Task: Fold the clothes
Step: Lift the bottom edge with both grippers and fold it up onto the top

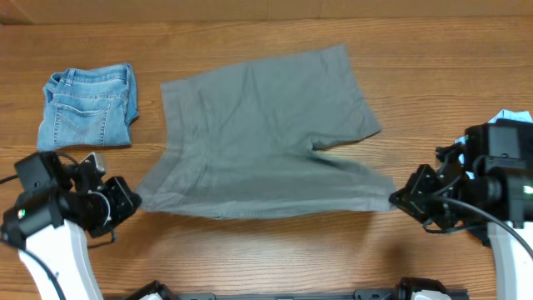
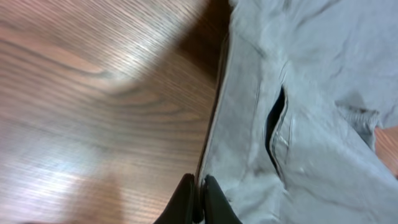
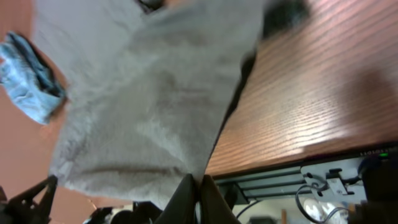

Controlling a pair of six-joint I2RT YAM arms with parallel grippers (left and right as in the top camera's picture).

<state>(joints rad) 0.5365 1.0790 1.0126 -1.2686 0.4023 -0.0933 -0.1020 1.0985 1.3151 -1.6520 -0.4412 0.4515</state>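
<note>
The grey shorts lie spread across the middle of the wooden table, waistband to the left, legs to the right. My left gripper is shut on the near-left waistband corner, with a pocket slit showing beside it. My right gripper is shut on the near leg's hem corner; that edge hangs lifted from the table in the right wrist view.
Folded blue denim shorts lie at the far left and show in the right wrist view. A light-blue garment peeks out behind the right arm. The table's front edge and base frame are close to the right gripper.
</note>
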